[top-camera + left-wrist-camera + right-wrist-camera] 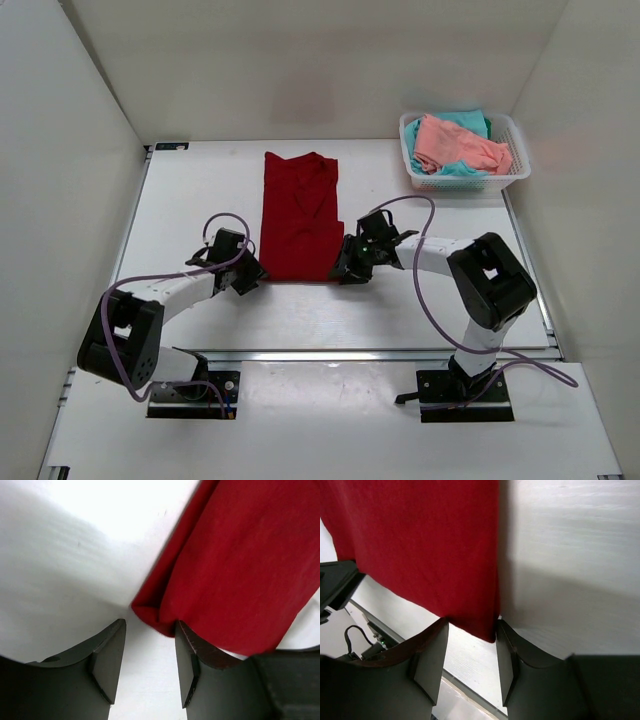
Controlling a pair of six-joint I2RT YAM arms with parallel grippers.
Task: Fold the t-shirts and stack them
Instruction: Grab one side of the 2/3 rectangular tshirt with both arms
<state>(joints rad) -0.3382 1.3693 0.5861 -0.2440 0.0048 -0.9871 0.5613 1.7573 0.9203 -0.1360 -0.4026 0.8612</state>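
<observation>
Dark red t-shirt (300,215) lies flat in the middle of the table (190,200), doubled lengthwise into a long strip that runs away from the arms, its neckline seemingly toward the far end. We see the left gripper (150,627) at the strip's near left corner and the right gripper (471,630) at its near right corner, each low over the tabletop. Both pairs of jaws stand apart with bare white surface showing between them, and neither has cloth pinched. In the left wrist view the folded corner sits just at the fingertips. In the right wrist view the hem corner hangs at the mouth of the jaws. The salmon pink t-shirt (455,145) and the teal t-shirt (468,122) lie crumpled together in the white mesh basket (470,183) at the far right, well apart from the work.

We judge the cloth light, soft and limp. It will sag from any single hold and slide readily on the smooth top, but nothing here can break. The best hold, in our reading, is both near corners at once, pinched through all layers a little in from the edge. That way the hem lifts evenly and can be carried toward the neckline without the layers splaying.
</observation>
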